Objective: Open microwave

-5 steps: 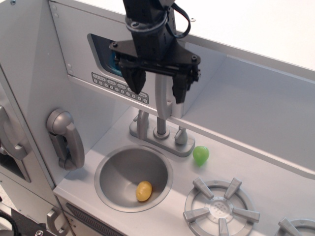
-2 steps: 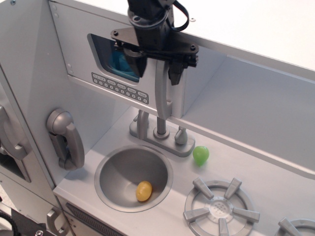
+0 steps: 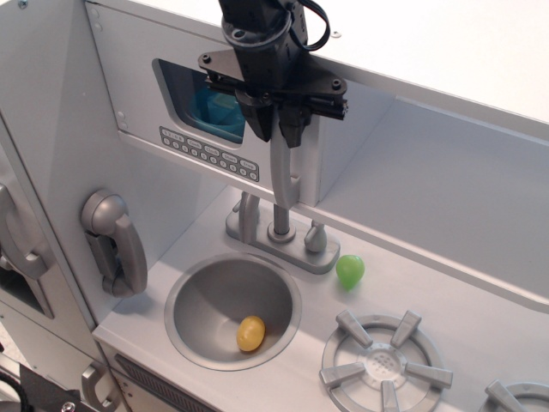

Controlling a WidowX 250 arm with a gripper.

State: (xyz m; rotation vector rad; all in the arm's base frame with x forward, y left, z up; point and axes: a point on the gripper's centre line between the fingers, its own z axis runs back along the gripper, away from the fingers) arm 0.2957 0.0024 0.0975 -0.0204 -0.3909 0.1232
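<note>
Two dark fingers of your gripper sit pinched close together on the top of the microwave's tall vertical handle, so the claw reads as clenched around that handle, though the contact itself is partly hidden by the finger bodies. The black mounting plate and wrist rise straight above it, out past the top edge of the view.

The microwave stands against the back wall of the toy kitchen, toward the rear left corner of the counter. Its door looks closed, with the dark rounded window left of your fingers and the row of small buttons below the window. Something blue shows through the glass; you cannot tell what it is.

Below the handle, the faucet stands at the back rim of the sink, which holds a yellow egg-shaped toy. A green toy lies just beside the faucet base, a burner grate sits near the front right, and the grey telephone handset hangs on the left wall.

Your risks, as I judge them: the grip is high on a smooth, slim handle, so a straight pull may slip off. Pull along the door's arc, or you will strain the hinge or drag the whole kitchen. Swinging low could clip the faucet.
</note>
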